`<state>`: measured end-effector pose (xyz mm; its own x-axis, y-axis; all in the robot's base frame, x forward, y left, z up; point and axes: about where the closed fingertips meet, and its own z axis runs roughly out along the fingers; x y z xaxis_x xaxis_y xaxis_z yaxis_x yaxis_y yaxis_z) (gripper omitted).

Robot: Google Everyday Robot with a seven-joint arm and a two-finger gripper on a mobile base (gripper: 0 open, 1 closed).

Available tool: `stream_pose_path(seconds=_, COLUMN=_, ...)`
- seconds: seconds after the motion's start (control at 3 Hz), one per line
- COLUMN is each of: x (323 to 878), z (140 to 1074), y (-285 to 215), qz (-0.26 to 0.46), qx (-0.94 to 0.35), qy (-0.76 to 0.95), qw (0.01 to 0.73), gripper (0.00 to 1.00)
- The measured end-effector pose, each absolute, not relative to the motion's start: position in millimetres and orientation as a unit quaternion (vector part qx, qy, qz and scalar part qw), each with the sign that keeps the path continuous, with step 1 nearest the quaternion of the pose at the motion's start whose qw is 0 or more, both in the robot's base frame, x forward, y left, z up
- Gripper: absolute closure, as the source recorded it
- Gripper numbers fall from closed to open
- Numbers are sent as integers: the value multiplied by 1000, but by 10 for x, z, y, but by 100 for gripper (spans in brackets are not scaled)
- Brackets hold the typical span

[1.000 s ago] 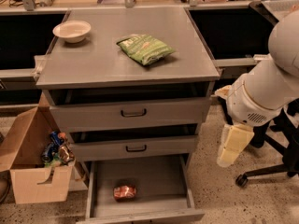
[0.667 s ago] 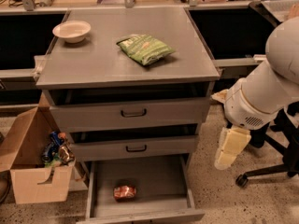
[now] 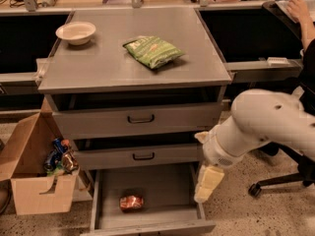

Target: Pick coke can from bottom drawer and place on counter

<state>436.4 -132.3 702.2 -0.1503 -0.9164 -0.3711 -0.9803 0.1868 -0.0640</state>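
The coke can (image 3: 131,202) lies on its side on the floor of the open bottom drawer (image 3: 167,191), left of the drawer's middle. The counter (image 3: 103,58) is the flat grey top of the three-drawer cabinet. My gripper (image 3: 205,185) hangs from the white arm at the drawer's right wall, pointing down, about level with the can and well to its right. It holds nothing.
A green snack bag (image 3: 153,51) and a pale bowl (image 3: 75,32) sit on the counter. An open cardboard box (image 3: 34,181) with wrappers stands left of the cabinet. An office chair base (image 3: 275,183) is on the right. A person's arm (image 3: 301,14) shows at top right.
My arm has swung left and lower, bringing the gripper from beside the cabinet to over the right edge of the open bottom drawer. The can has not moved.
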Motion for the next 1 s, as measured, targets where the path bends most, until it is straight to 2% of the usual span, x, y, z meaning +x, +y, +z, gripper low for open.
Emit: stream_pose_path(seconds=1.0, x=4789, z=5631, y=-469, qz=227, qx=-580, qy=725, qw=296, gripper=0)
